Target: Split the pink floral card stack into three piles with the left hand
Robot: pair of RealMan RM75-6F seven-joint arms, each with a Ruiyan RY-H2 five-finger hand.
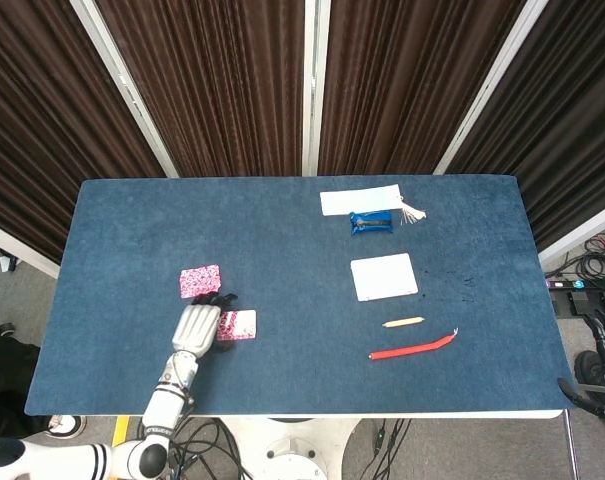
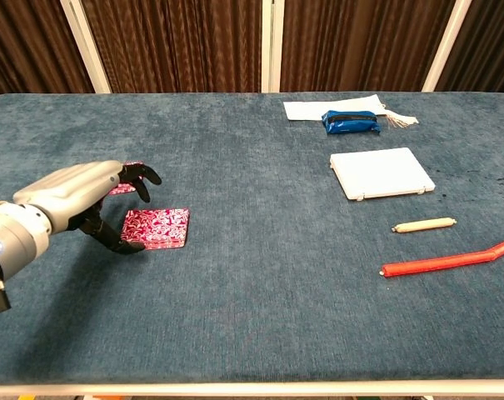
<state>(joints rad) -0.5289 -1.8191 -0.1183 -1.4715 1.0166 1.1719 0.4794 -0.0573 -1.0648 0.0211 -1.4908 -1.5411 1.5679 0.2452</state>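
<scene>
Hovering released, the left robot hand [image 2: 85, 200] spreads fingers over the near pink card pile [image 2: 158, 228].

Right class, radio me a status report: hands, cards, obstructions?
Left hand open at near card pile. Far card pile set down; third not started. Right hand off the table. Nothing obstructing.

Bright, even, seemingly overhead light

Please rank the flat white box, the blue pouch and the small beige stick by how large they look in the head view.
1. Flat white box, plainly the largest.
2. Blue pouch.
3. Small beige stick: about as long as the pouch but far thinner, so smallest in area.
</scene>
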